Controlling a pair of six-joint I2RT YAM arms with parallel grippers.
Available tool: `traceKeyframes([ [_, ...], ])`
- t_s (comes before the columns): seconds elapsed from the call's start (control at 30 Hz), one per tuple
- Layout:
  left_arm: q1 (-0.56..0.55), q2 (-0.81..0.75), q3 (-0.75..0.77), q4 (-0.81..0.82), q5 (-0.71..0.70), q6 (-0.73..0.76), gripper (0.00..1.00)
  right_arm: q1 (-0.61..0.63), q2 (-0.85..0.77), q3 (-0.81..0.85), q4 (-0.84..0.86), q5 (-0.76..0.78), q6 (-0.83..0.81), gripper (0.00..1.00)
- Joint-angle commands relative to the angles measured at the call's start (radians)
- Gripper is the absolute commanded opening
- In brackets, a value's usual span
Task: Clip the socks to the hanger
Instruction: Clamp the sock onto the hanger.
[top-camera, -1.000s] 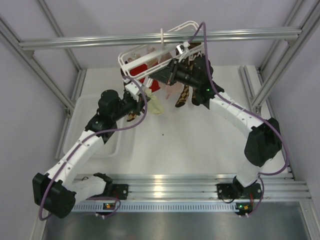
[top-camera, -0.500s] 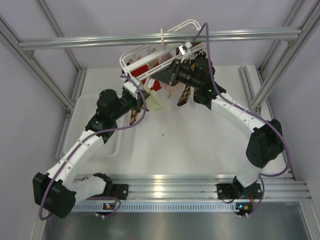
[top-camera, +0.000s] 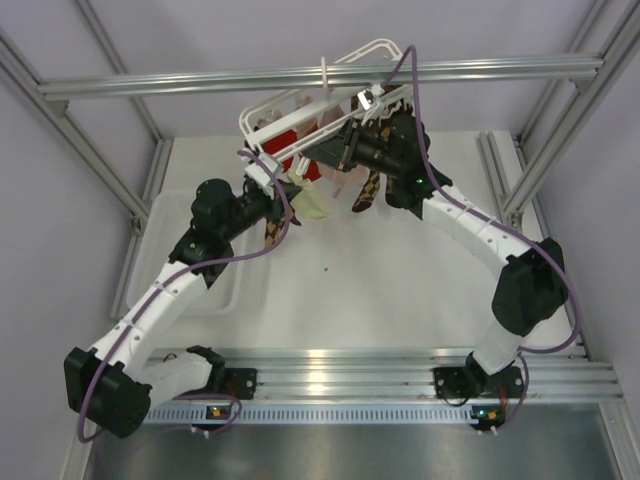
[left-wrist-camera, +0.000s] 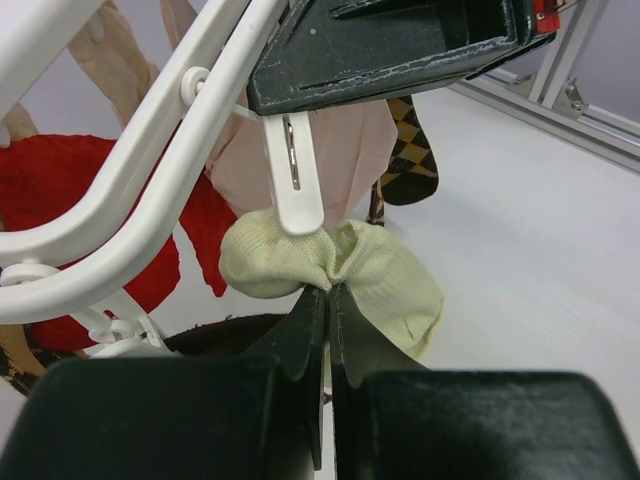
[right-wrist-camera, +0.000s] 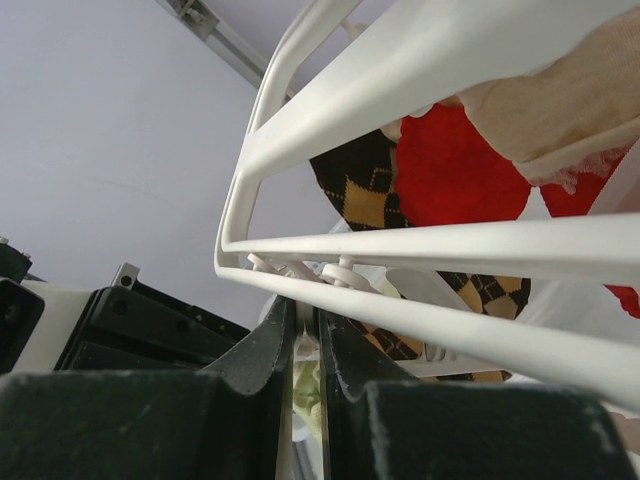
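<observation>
**Item:** pale sock, one seen; no second one is in view.

**Location:** in the air above the table, under the near-left edge of the hanger, next to a red sock, a pink sock and a checkered sock already hanging there.

**Held by:** left gripper, fingers closed and pinching the sock's middle fold from below.

**Right gripper**: fingers drawn close on the top of a white clip, apparently squeezing it.

**Progress:** late stage. The sock is raised to the clip, and the clip's tip touches the gathered fold. Whether the clip has bitten cannot be told. Judged left to do: seat the fold, release the clip, let go of the sock.

**Orientation:** bunched. The long axis runs roughly left-right in the left wrist view. A short lobe lies to the left, and the larger lobe droops right and downward. The pinched fold points up at the clip.
</observation>
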Motion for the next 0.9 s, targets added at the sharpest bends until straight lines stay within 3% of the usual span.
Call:
traceKeyframes([
  [0.0,-0.003,-0.028,0.027,0.076,0.038,-0.023,0.0,-0.034,-0.035,0.02,-0.009,0.072,0.019,0.0],
  [0.87,-0.003,0.029,0.047,0.141,0.041,-0.034,0.0,-0.029,-0.01,0.026,0.03,0.034,0.066,0.0],
])
